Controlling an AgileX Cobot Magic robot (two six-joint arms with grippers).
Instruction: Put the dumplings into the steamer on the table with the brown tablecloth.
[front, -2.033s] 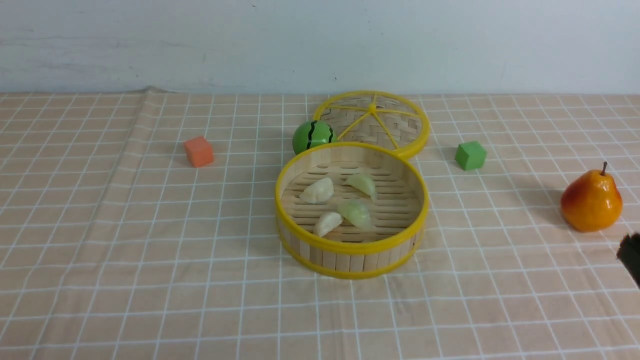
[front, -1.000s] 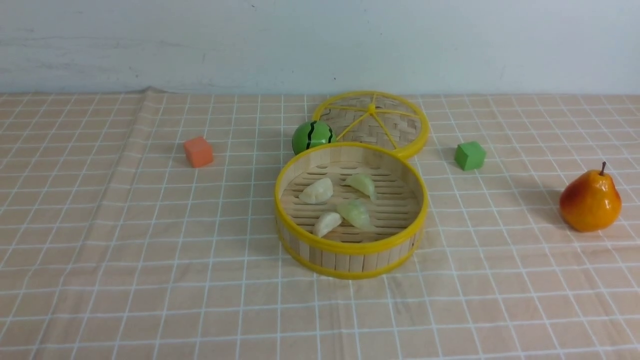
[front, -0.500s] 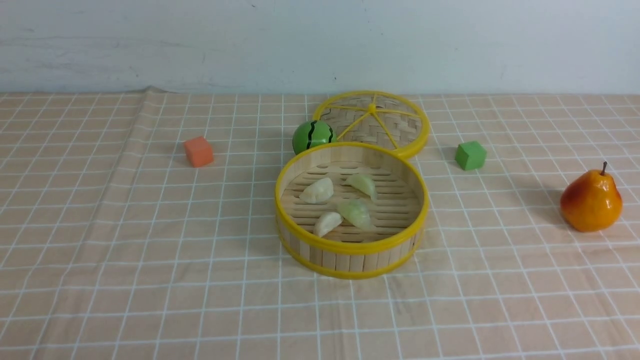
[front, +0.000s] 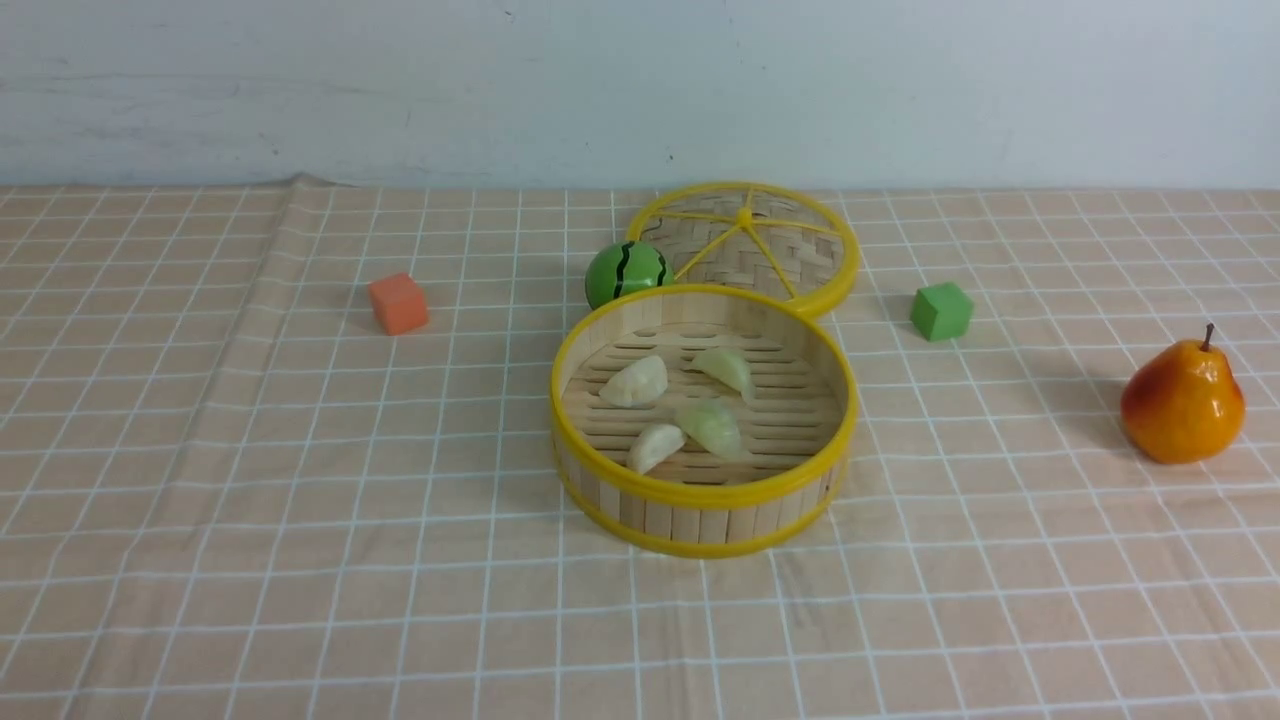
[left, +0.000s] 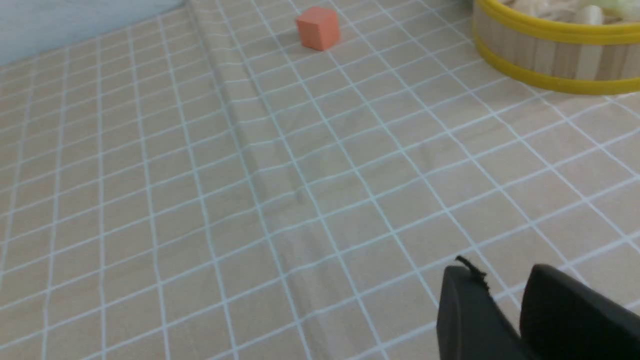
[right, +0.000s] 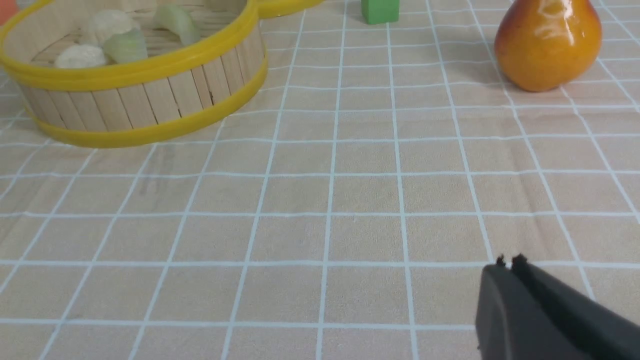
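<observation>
While both grippers hang empty, left gripper (left: 502, 280) slightly parted, right gripper (right: 510, 261) pressed together, two cream and two pale green dumplings (front: 678, 408) lie inside the yellow-rimmed bamboo steamer (front: 700, 497).

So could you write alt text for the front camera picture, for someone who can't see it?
A round bamboo steamer with yellow rims sits mid-table on a tan grid-lined tablecloth, holding four toy dumplings. Behind it lie its woven lid and a small green striped ball; an orange cube sits left, a green cube and pear right.
</observation>
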